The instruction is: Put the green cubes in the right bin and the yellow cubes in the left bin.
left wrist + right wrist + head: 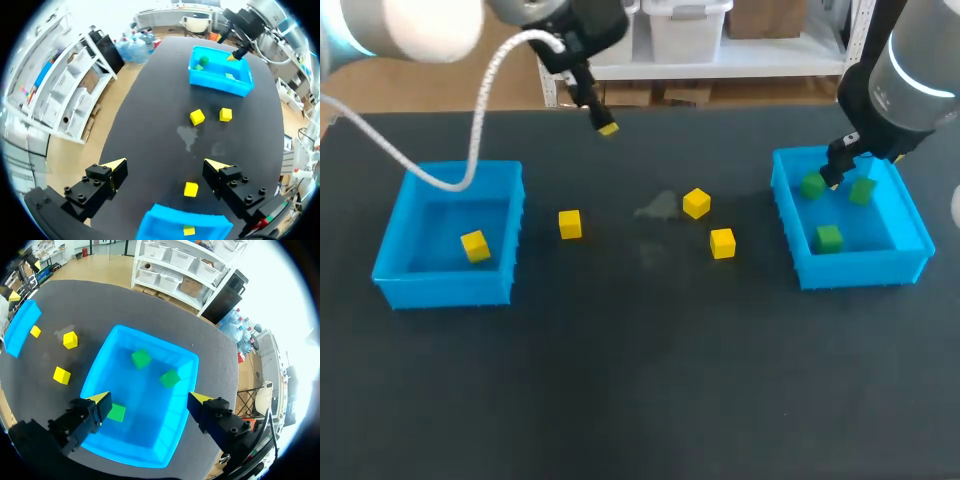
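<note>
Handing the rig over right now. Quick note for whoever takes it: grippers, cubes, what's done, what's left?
Left gripper: fingers open, empty, above the table between the bins, nearer the left bin.
Right gripper: fingers open, empty, over the right bin.
Done: three green cubes in the right bin; one yellow cube in the left bin.
Left: three yellow cubes on the table between the bins, all to go in the left bin.

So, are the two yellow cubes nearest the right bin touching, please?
Apart: the left wrist view shows table between one yellow cube and the other yellow cube.
</note>
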Available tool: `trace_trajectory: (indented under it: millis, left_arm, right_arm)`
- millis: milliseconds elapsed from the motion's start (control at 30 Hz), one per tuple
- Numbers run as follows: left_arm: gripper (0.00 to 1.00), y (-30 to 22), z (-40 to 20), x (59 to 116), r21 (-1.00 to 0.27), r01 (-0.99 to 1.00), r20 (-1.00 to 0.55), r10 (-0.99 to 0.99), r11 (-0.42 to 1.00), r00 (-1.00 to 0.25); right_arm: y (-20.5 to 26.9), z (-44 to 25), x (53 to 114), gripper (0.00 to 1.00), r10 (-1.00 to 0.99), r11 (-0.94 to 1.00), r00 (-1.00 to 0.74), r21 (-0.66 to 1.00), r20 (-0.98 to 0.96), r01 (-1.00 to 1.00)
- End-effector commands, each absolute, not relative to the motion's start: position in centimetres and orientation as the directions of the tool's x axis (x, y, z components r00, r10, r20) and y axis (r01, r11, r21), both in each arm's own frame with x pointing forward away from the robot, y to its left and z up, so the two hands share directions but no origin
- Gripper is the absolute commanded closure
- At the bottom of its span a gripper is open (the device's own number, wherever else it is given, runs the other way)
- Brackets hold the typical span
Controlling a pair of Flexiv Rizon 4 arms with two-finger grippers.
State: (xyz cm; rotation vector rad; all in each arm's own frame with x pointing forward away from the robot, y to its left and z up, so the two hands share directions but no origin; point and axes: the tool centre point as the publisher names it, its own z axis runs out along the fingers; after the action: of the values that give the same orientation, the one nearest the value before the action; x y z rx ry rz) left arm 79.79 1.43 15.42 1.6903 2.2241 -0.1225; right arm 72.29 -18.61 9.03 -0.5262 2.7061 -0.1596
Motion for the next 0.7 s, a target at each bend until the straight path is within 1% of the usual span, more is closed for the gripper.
trace_trajectory:
  millis: [33, 367, 700]
  left_arm:
    - [0.0, -1.4, 14.9, 80.9, 0.122, 0.963, -0.237, 0.949, 0.24, -0.207]
    - [0.0, -4.9, 12.7, 79.7, 0.08, 0.989, -0.186, 0.977, 0.125, -0.108]
    - [0.0, -6.4, 10.9, 79.5, 0.118, 0.992, -0.102, 0.994, -0.037, 0.049]
  right_arm:
    - [-18.6, 9.0, 72.1, 0.0, -0.381, 0.924, -0.857, -0.182, -0.347, -0.337]
    - [-18.6, 9.0, 72.1, 0.0, -0.381, 0.924, -0.857, -0.182, -0.347, -0.337]
    - [-18.6, 9.0, 72.1, 0.0, -0.381, 0.924, -0.857, -0.182, -0.347, -0.337]
